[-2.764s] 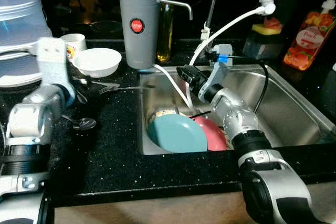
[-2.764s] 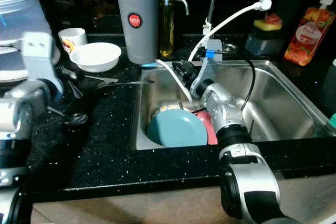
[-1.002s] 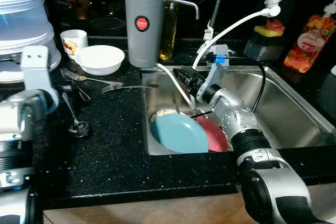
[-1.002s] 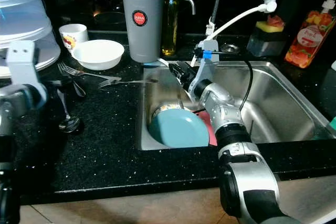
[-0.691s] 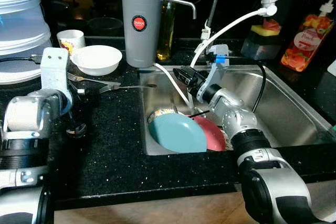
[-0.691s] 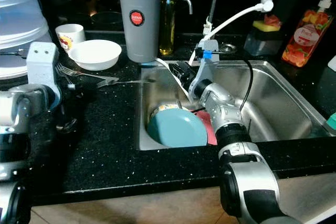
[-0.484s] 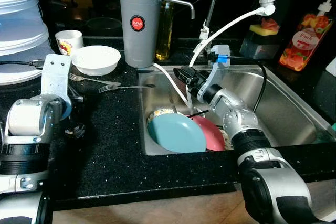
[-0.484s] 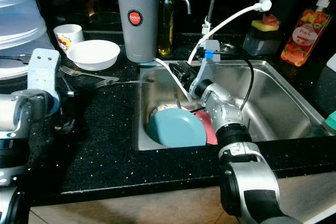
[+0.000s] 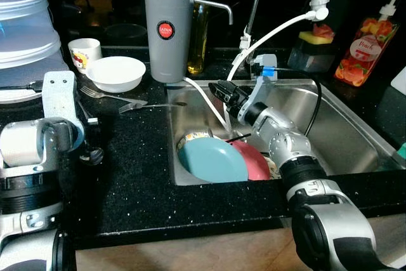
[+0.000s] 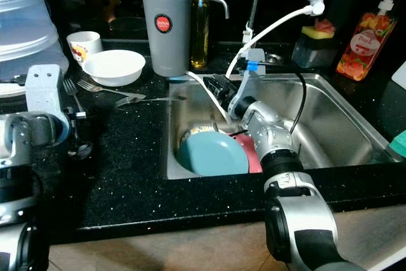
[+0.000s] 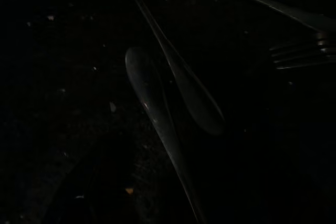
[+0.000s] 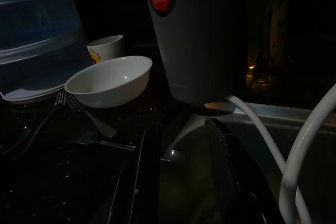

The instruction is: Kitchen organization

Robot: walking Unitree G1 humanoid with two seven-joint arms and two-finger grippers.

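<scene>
The left gripper [image 9: 89, 132] hangs low over the black speckled countertop [image 9: 136, 176] above the loose cutlery, probably lined up to pick one piece; whether its fingers are spread or closed I cannot tell, as the silver wrist and the gloom hide them. Just below it lies a metal spoon [image 9: 94, 153], its long axis running roughly away from the robot, bowl end nearest the counter's front edge and handle reaching back towards the shallow white bowl [image 9: 115, 72]. In the left wrist view the spoon's handle [image 11: 157, 114] lies close alongside a second slim utensil [image 11: 181, 85]. Two steel forks [image 9: 136, 103] lie between the white bowl and the stainless steel sink [image 9: 346, 125]. The right gripper [image 12: 181, 145] is poised above the sink's back-left part with its black fingers a little apart and nothing between them, pointing at the tall grey dispenser jug [image 9: 167, 33], above the teal plate [image 9: 212, 160] and pink plate [image 9: 257, 162] stacked in the basin, seemingly waiting its turn.
</scene>
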